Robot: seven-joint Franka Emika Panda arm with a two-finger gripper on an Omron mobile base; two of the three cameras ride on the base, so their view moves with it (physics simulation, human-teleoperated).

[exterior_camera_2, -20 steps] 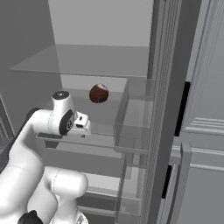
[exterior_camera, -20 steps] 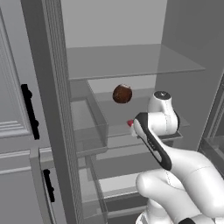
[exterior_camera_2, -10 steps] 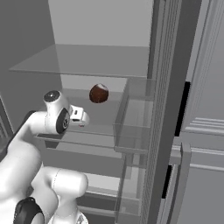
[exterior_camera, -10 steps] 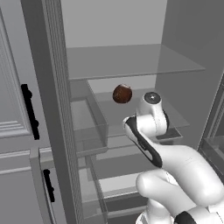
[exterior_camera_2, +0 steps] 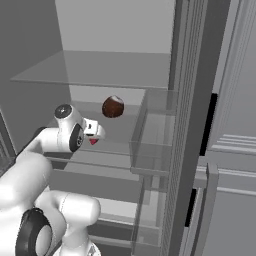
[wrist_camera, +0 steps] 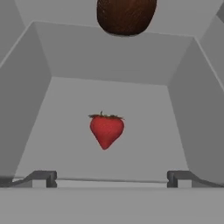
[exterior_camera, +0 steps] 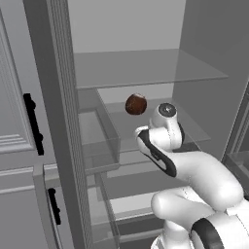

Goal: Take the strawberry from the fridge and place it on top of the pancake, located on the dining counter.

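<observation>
Jaws of the gripper (wrist_camera: 111,178) are spread wide before the strawberry (wrist_camera: 106,129), clear shelf (wrist_camera: 65,131) all round, brown lump (wrist_camera: 126,15) beyond.

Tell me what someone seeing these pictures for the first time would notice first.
Probably the bright red strawberry, the one spot of strong colour, lying on a grey fridge shelf straight ahead of the open claw in the hand view. Next comes the dark reddish-brown round lump on the glass shelf just beyond it. The white arm reaching into the open fridge also draws the eye.
</observation>
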